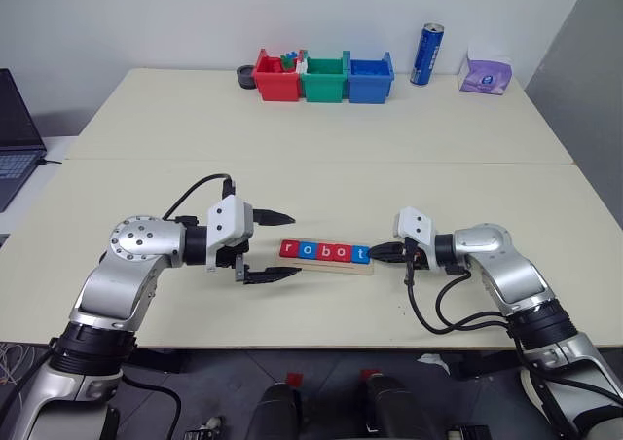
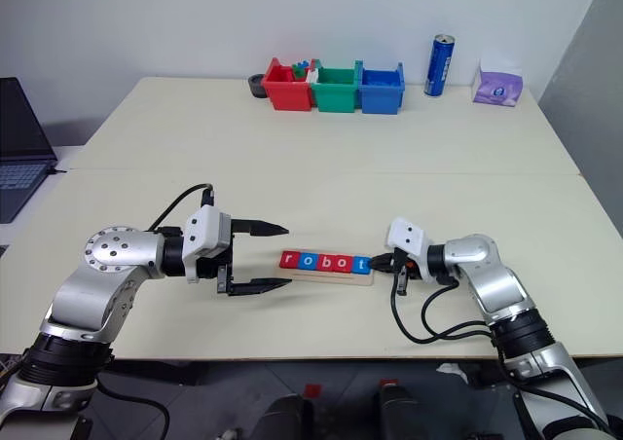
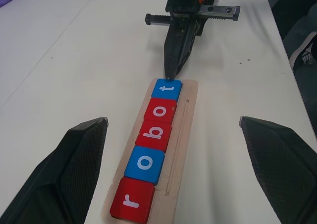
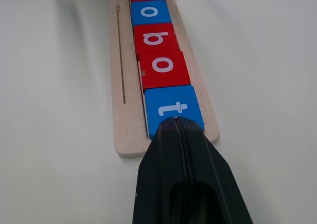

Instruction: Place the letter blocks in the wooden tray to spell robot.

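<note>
Five letter blocks (image 1: 325, 252) lie in a row on the wooden tray (image 1: 331, 266), reading r, o, b, o, t: red, blue, red, red, blue. My right gripper (image 1: 376, 254) is shut, its tip touching the outer edge of the blue t block (image 4: 172, 108) at the tray's right end. It holds nothing. To the tray's left, my left gripper (image 1: 288, 244) stands wide open and level, its two fingers (image 3: 69, 159) spread either side of the red r block (image 3: 132, 200) without touching it.
Red, green and blue bins (image 1: 325, 78) stand at the table's far edge, with a blue can (image 1: 426, 55) and a purple tissue pack (image 1: 485, 73) to their right. A laptop (image 1: 15, 128) sits on the left. A black cable (image 1: 443, 309) loops under my right wrist.
</note>
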Available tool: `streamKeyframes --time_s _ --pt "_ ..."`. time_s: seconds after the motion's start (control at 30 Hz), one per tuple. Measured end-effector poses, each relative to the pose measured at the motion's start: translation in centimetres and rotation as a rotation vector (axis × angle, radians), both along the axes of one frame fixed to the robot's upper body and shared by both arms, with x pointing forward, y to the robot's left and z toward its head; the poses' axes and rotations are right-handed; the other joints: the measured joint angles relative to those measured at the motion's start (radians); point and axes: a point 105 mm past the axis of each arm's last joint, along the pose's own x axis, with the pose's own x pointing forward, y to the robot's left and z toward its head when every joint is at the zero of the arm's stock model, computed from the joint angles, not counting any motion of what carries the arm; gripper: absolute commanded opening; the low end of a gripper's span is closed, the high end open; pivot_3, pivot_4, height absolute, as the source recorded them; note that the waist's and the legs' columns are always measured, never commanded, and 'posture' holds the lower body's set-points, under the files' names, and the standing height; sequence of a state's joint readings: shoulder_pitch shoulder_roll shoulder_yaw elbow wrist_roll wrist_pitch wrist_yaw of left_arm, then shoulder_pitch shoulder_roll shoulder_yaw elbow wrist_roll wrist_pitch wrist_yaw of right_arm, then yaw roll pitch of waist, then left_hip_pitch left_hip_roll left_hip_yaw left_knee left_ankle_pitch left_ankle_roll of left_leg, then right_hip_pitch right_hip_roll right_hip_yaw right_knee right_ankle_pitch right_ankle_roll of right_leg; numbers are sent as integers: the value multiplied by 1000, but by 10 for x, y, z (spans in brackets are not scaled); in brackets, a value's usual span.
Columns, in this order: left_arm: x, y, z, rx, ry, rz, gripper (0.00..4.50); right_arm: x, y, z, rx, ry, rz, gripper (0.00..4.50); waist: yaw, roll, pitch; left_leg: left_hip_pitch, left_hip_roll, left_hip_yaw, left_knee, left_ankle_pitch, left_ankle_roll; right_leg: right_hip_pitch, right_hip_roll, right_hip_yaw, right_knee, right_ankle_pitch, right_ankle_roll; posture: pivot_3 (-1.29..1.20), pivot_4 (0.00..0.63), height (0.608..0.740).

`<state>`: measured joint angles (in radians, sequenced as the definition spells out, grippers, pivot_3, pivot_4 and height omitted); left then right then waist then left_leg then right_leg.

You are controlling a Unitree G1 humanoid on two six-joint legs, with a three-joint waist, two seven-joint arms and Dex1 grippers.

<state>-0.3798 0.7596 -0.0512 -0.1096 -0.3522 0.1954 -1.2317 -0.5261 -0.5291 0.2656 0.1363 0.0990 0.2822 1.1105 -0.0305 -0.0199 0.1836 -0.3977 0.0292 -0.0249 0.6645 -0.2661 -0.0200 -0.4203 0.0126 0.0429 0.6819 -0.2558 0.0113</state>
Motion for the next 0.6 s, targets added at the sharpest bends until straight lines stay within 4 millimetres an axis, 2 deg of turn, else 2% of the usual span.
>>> streamKeyframes --time_s 0.6 --pt "0 0 0 0 -1 2 4500 4 -8 -3 -18 9 -21 7 0 0 0 0 0 0 0 0 0 0 0 0 0 0 0 0 150 740"
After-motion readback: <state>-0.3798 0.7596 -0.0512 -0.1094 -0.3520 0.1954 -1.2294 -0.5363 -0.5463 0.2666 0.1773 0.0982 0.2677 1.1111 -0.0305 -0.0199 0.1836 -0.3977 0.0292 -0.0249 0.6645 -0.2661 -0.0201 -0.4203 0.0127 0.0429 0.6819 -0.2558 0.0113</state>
